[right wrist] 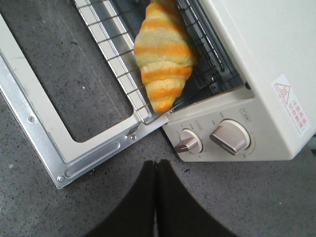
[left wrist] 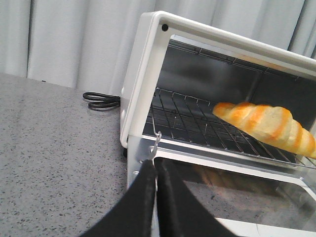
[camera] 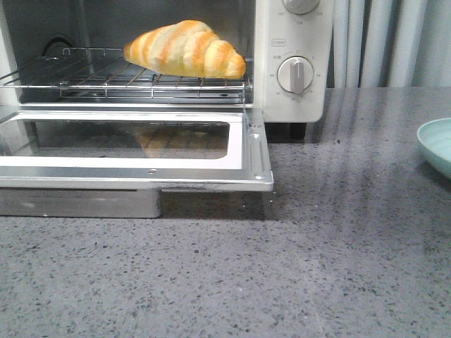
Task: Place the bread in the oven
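The bread (camera: 187, 49), a golden-orange croissant with cream stripes, lies on the wire rack (camera: 106, 81) inside the cream-white oven (camera: 292, 42). It also shows in the left wrist view (left wrist: 266, 126) and the right wrist view (right wrist: 164, 54). The oven's glass door (camera: 134, 148) hangs open and lies flat. My left gripper (left wrist: 156, 165) is shut and empty, close to the door's left hinge corner. My right gripper (right wrist: 156, 164) is shut and empty, above the table in front of the oven's knobs (right wrist: 229, 137). Neither gripper shows in the front view.
A pale green plate (camera: 437, 144) sits at the table's right edge. A black coiled cord (left wrist: 101, 101) lies behind the oven's left side. Curtains hang behind. The grey speckled table (camera: 282, 267) spreads in front of the oven.
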Robot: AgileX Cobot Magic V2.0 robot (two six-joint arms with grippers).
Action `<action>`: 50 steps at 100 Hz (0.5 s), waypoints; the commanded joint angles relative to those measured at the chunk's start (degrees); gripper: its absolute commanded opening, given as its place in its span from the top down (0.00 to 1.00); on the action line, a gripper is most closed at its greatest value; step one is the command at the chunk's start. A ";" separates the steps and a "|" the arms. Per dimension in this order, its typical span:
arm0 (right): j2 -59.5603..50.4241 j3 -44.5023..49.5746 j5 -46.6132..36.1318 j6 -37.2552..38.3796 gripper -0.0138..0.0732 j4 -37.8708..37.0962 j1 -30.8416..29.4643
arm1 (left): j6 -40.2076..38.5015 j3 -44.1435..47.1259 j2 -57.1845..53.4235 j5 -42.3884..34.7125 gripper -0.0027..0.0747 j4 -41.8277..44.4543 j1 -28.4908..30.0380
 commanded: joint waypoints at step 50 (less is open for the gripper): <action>-17.69 17.24 2.54 8.80 0.92 -3.20 -10.12 | -0.46 -1.53 0.68 1.21 0.99 -1.51 0.23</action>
